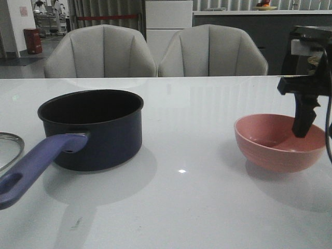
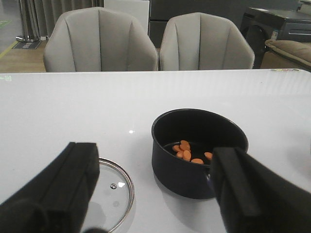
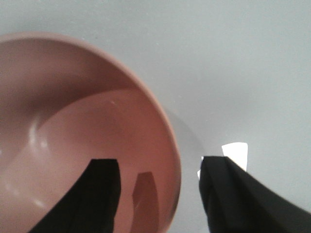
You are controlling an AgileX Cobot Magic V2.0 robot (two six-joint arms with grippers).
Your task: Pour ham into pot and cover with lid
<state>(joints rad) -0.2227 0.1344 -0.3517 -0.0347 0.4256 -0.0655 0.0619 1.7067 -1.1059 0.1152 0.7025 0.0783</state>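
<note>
**Colleague:** What's at the far left of your desk (image 1: 181, 207)?

**Me:** On my front camera, only the edge of the lid (image 1: 10, 149) shows, flat on the desk just beside the end of the pot's handle (image 1: 36, 163). My left wrist camera shows more of it: clear glass, metal rim, lying near the pot (image 2: 199, 153) but not touching it.

**Colleague:** And the left end effector (image 2: 150, 194)?

**Me:** Spread wide and holding nothing. It sits above the desk, one finger (image 2: 63, 189) over the lid side, the other in front of the pot.

**Colleague:** Where's the ham (image 2: 187, 153)?

**Me:** In the pot. I count several small orange pieces on the black bottom. From the front I can't see them; the wall hides the inside.

**Colleague:** Moving right?

**Me:** A bare stretch of desk, then the pink bowl (image 1: 277, 142), upright and well apart from the pot. What I see of its inside is bare.

**Colleague:** Right end effector (image 3: 158, 194)?

**Me:** Spread, straddling the bowl's rim at its right side: one finger (image 3: 95, 194) inside the bowl, the other outside over the desk. I can't tell whether either one touches the rim.
</note>
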